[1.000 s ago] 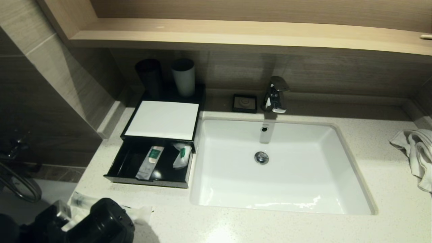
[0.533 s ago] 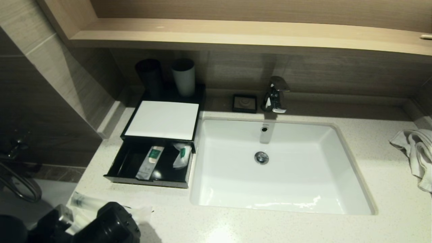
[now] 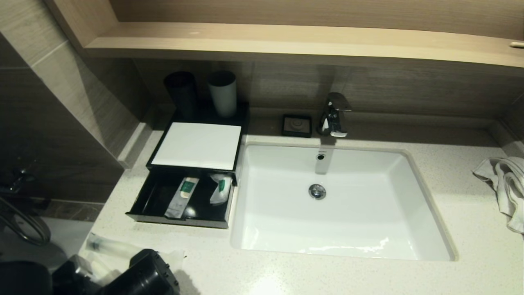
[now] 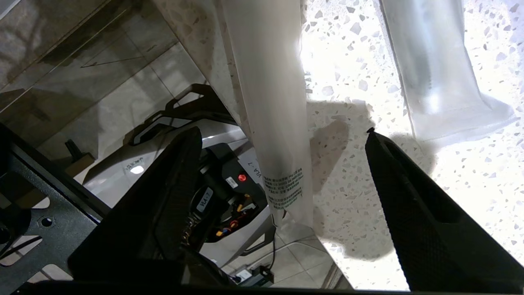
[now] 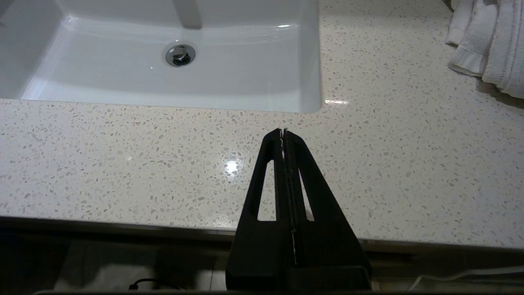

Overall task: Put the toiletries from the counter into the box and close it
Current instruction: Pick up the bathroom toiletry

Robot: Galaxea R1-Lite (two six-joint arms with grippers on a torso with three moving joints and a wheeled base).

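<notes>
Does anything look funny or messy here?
Yes. One long packet pokes out past the counter edge, over the floor, between the open left end effector. The towel lies crumpled, and the box drawer hangs open.

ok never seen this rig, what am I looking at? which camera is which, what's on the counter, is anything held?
It is a two-armed robot at a bathroom sink. The wide picture comes from its head; the other two come from cameras on each wrist, behind the fingers.

On the pale speckled stone counter stands a low black box with a white top panel, its drawer pulled open with two small packets with green labels inside. Two long slim translucent packets lie at the counter's near left corner, one overhanging the edge. A crumpled white towel lies at the far right.

The left gripper is open, straddling one slim packet and holding nothing. The right gripper is shut, empty and idle above the counter's front edge.
</notes>
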